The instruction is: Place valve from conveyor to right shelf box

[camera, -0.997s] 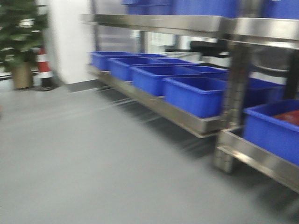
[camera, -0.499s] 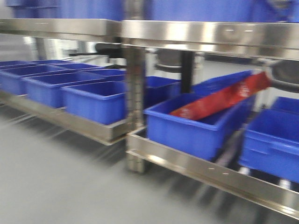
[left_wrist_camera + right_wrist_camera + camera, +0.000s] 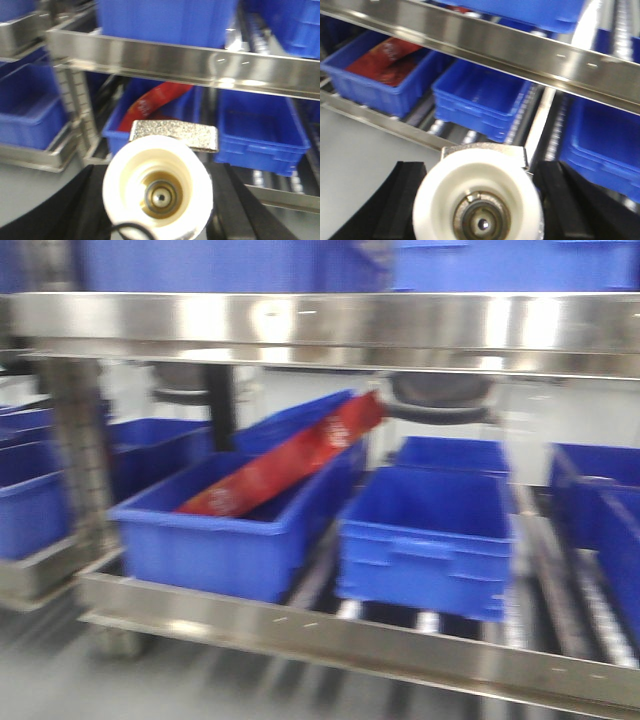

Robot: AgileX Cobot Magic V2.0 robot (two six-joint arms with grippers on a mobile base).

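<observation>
I'm gripping a valve [image 3: 157,186] in left pincer [image 3: 160,202] and right pincer [image 3: 480,202] alike — swinging closer risks clipping the right shelf [image 3: 330,325].

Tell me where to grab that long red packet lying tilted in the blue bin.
Take the red packet by its raised far end, which rises clear of the blue bin rim; the low end sits down inside the bin. Come in from the front, under the shelf rail, jaws across its narrow width. It looks floppy, so expect some sag.
</observation>
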